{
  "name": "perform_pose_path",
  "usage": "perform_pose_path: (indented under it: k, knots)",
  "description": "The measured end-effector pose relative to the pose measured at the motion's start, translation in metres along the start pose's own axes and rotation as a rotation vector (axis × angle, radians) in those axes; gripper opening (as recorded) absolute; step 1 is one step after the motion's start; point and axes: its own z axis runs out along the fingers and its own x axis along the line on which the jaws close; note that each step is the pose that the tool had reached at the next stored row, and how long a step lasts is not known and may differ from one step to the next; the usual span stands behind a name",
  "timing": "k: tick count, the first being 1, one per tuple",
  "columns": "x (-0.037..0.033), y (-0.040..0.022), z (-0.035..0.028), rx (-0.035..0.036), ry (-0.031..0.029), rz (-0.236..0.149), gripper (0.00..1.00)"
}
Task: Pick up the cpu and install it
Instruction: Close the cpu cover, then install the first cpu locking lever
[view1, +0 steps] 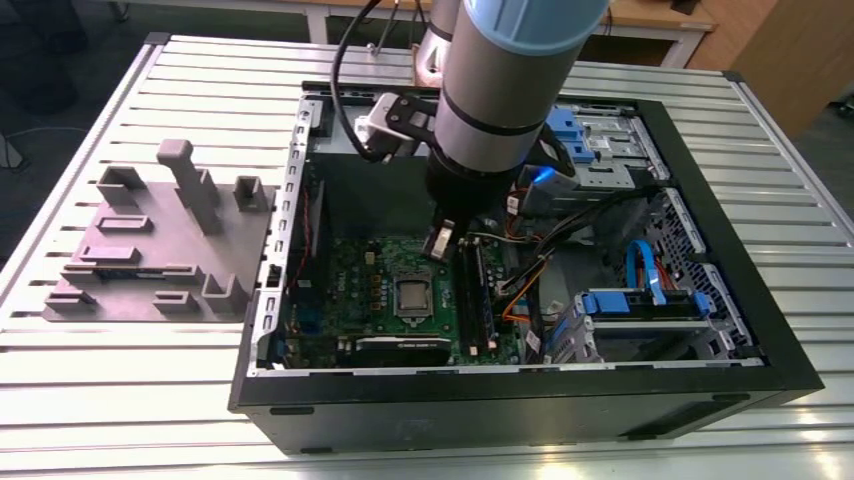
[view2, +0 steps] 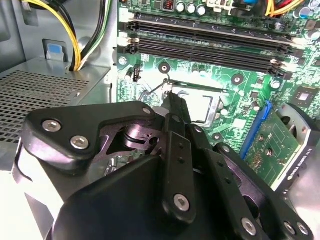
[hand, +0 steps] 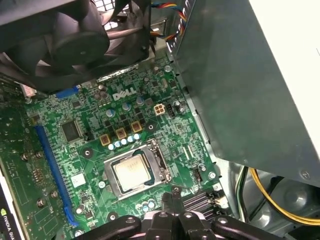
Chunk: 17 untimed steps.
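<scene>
The cpu (hand: 132, 170) is a small square chip with a shiny silver top. It lies flat inside the metal socket frame (hand: 111, 178) on the green motherboard (view1: 354, 290), and also shows as cpu (view1: 414, 295) and cpu (view2: 200, 107). My gripper (view1: 441, 243) hangs inside the open computer case, just above the board. Its black fingers are pressed together with nothing between them. The gripper (view2: 173, 100) tip is at the socket's edge, beside a thin wire lever (view2: 154, 88). In the first wrist view the gripper (hand: 173, 194) points at the socket's side.
A grey fixture plate (view1: 147, 250) with raised blocks lies at the exterior view's left of the case. Around the socket are the grey power-supply box (hand: 240, 75), a black fan (hand: 65, 35), memory slots (view2: 200, 42), yellow cables (view2: 75, 35) and blue drive bays (view1: 641, 300).
</scene>
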Motion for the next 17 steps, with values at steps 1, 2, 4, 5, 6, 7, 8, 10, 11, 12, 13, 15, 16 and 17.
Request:
perform_pose_path:
  k: [1,2,4,5,6,7,8,10,11,12,13,15,16,17]
  knots:
    - [0.0003,0.0004,0.0000,0.0001,0.0003,-0.001,0.10]
    - [0.0007,0.0011,0.0000,0.0002,0.0005,-0.001,0.10]
    - [0.0021,0.0033,0.0001,0.0002,0.0007,-0.002,0.10]
    - [0.0033,0.0051,0.0002,0.0004,0.0006,-0.002,0.10]
    - [0.0050,0.0079,0.0003,0.0009,0.0005,-0.002,0.10]
    - [0.0066,0.0105,0.0004,0.0015,0.0003,-0.003,0.10]
    - [0.0076,0.0123,0.0005,0.0019,0.0000,-0.003,0.10]
    - [0.0077,0.0124,0.0005,0.0020,0.0000,-0.003,0.10]
    - [0.0077,0.0124,0.0005,0.0020,0.0000,-0.003,0.10]
    - [0.0077,0.0124,0.0005,0.0020,0.0000,-0.003,0.10]
    - [0.0078,0.0124,0.0005,0.0020,-0.0001,-0.003,0.10]
    - [0.0078,0.0124,0.0005,0.0020,0.0000,-0.003,0.10]
    - [0.0078,0.0124,0.0005,0.0019,0.0000,-0.003,0.10]
    - [0.0078,0.0124,0.0005,0.0019,0.0000,-0.003,0.10]
